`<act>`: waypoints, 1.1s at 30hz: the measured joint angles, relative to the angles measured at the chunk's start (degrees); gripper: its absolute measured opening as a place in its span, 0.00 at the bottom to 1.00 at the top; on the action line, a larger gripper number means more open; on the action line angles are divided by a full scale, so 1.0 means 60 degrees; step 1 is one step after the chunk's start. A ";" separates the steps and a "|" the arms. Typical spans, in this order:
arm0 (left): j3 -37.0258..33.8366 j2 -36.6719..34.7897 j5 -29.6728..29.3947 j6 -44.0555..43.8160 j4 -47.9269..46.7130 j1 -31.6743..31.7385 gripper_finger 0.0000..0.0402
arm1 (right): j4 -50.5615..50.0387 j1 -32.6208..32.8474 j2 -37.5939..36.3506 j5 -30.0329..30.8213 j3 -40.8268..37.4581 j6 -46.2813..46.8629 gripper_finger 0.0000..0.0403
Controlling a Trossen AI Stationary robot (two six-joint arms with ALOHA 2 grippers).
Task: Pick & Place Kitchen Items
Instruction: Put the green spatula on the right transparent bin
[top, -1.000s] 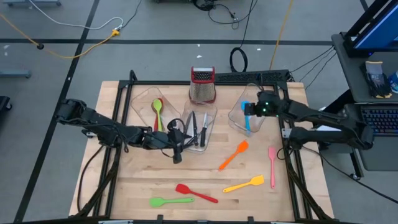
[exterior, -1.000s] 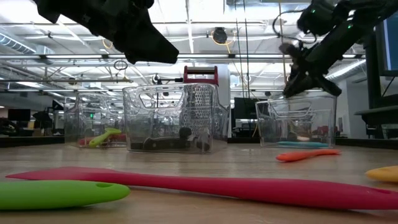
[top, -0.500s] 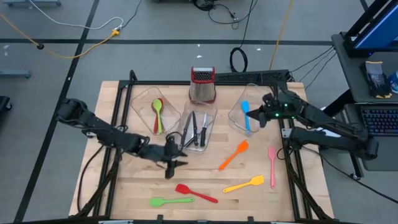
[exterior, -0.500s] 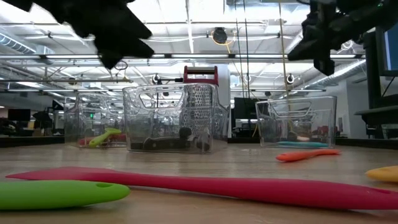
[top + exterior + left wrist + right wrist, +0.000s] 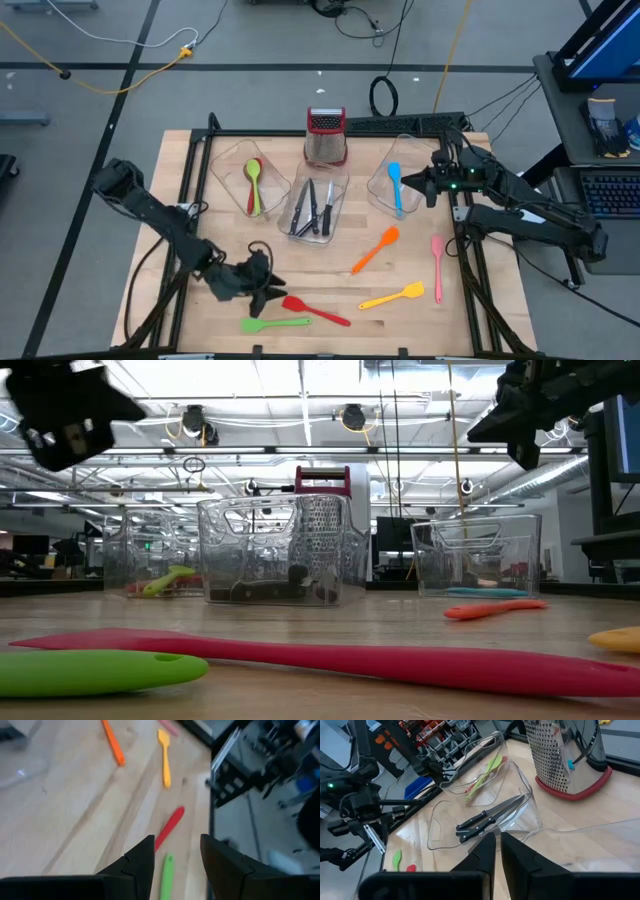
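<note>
A red spatula (image 5: 315,310) and a green spatula (image 5: 275,323) lie flat near the table's front edge. My left gripper (image 5: 265,290) hangs open in the air just left of them, with nothing between its fingers (image 5: 177,840). Yellow (image 5: 392,296), orange (image 5: 375,250) and pink (image 5: 437,268) spatulas lie flat toward the right. A blue spatula (image 5: 396,187) lies in the right tub, black-handled knives (image 5: 315,208) in the middle tub, green and red spoons (image 5: 253,185) in the left tub. My right gripper (image 5: 422,183) is shut and empty, raised beside the right tub.
A steel box grater with a red top (image 5: 326,138) stands at the back behind the middle tub. Three clear tubs (image 5: 275,550) stand in a row across the far half. A black frame (image 5: 470,250) borders the table's right and far sides.
My left gripper has swung from the middle tub toward the table's near edge, rolling as it went, and now hangs by the red and green spatulas. My right gripper has risen and drawn back from over the right tub toward the right edge; the blue spatula stays in the tub.
</note>
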 joint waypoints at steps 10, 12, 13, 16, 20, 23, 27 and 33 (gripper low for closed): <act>0.0076 0.1474 0.1072 -0.0900 -0.0635 -0.1260 0.40 | 0.0009 0.0000 0.0000 -0.0001 0.0001 0.0062 0.05; 0.0072 0.1499 0.1357 -0.1564 -0.1188 -0.1436 0.39 | 0.0028 0.0000 0.0000 -0.0003 0.0000 0.0073 0.06; 0.0072 0.1486 0.1462 -0.1859 -0.1383 -0.1499 0.39 | 0.0053 0.0000 0.0000 -0.0002 0.0000 0.0085 0.06; 0.0070 0.1434 0.1566 -0.2405 -0.1914 -0.1679 0.39 | 0.0074 0.0000 0.0004 0.0004 0.0000 0.0089 0.05; 0.0086 0.1419 0.1571 -0.2824 -0.1790 -0.1803 0.39 | 0.0083 0.0000 0.0001 0.0009 0.0001 0.0090 0.05; 0.0620 0.1441 0.1525 -0.2561 -0.1952 -0.1824 0.39 | 0.0079 0.0000 0.0013 0.0014 0.0000 0.0081 0.05; 0.1983 0.1691 0.1245 -0.1676 -0.3274 -0.1901 0.39 | 0.0076 0.0000 0.0033 0.0016 0.0000 0.0074 0.05; 0.3853 0.2778 0.1112 -0.1334 -0.6492 -0.2219 0.39 | 0.0079 0.0000 0.0033 0.0021 0.0000 0.0067 0.04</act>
